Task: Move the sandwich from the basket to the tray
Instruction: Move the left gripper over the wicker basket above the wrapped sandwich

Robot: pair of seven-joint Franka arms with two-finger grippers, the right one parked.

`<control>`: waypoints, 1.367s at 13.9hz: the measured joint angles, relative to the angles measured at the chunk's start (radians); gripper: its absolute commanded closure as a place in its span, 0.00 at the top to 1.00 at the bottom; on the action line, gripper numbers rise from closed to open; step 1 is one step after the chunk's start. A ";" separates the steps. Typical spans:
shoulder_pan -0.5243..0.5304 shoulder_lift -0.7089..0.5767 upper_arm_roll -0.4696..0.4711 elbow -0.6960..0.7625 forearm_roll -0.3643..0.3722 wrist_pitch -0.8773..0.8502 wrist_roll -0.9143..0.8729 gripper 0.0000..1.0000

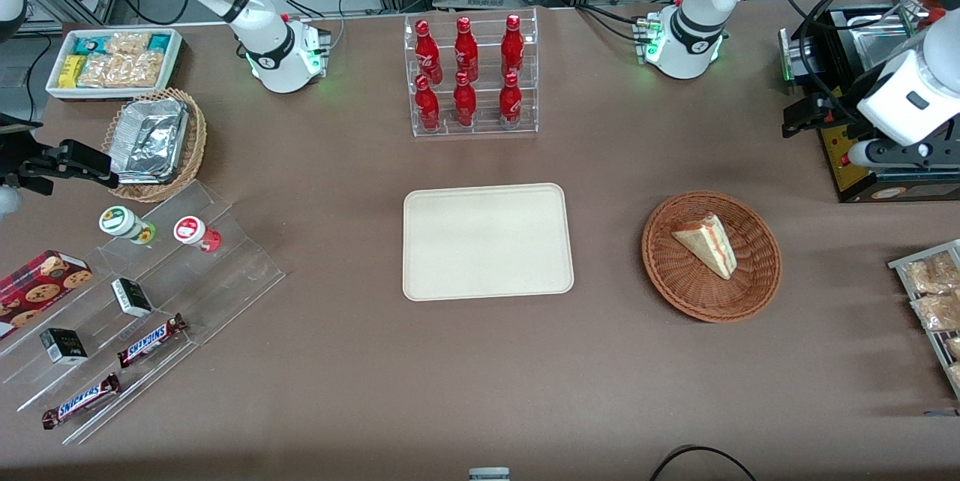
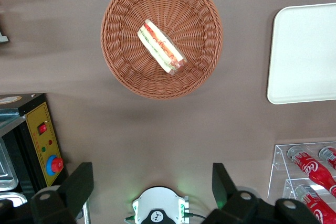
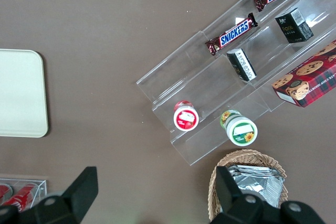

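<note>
The left arm's pincer (image 2: 149,187) hangs high over the table with its two dark fingers (image 2: 79,184) spread wide apart and nothing between them. In the front view the gripper itself sits at the working arm's end of the table, farther from the front camera than the basket, beside a black box with a yellow panel (image 2: 43,142).

Below the pincer and nearer the front camera lies the basket (image 1: 679,282), a round, shallow bowl of reddish-brown wicker, well apart from the fingers. In it rests the sandwich (image 1: 707,243), a small triangular wedge with pale beige bread faces; along its cut edge run red and green bands of filling, plain in the wrist view (image 2: 160,46). It lies on its side near the middle of the bowl, touching only the weave.

Farther out from the pincer, toward the parked arm's end, is the tray (image 1: 487,241), flat, cream-beige, with rounded corners and a low rim. Farther from the front camera than the tray stands a clear rack of red bottles (image 1: 470,76).
</note>
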 measured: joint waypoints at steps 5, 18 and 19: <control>-0.006 0.005 -0.010 -0.003 0.004 0.017 0.000 1.00; -0.005 0.052 -0.007 -0.354 0.006 0.533 -0.064 1.00; -0.005 0.066 -0.007 -0.370 0.006 0.570 -0.081 1.00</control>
